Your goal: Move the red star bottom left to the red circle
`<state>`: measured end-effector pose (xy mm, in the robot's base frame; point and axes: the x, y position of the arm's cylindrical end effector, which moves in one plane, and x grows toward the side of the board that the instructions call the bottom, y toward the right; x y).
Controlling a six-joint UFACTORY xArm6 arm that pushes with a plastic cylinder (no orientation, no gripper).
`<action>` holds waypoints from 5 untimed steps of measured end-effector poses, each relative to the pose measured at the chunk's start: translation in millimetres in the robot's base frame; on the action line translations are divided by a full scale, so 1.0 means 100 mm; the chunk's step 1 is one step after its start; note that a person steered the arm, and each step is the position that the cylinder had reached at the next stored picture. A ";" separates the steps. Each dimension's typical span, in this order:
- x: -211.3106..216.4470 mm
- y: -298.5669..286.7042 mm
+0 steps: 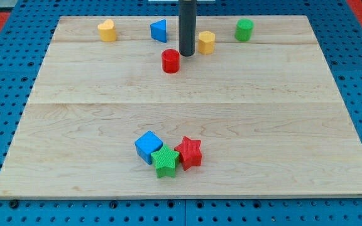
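The red star [189,152] lies near the view's bottom centre of the wooden board, touching a green star [165,161] on its left. The red circle [170,61] stands near the view's top centre. My tip [186,54] is at the end of the dark rod, just to the right of the red circle and far toward the view's top from the red star.
A blue cube [148,146] touches the green star's upper left. Along the view's top stand a yellow heart [107,30], a blue triangle [159,31], a yellow hexagon [206,42] right of my tip, and a green cylinder [244,29]. The board [294,125] lies on a blue pegboard.
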<state>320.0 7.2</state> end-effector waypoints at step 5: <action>1.84 1.09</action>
<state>504.1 115.8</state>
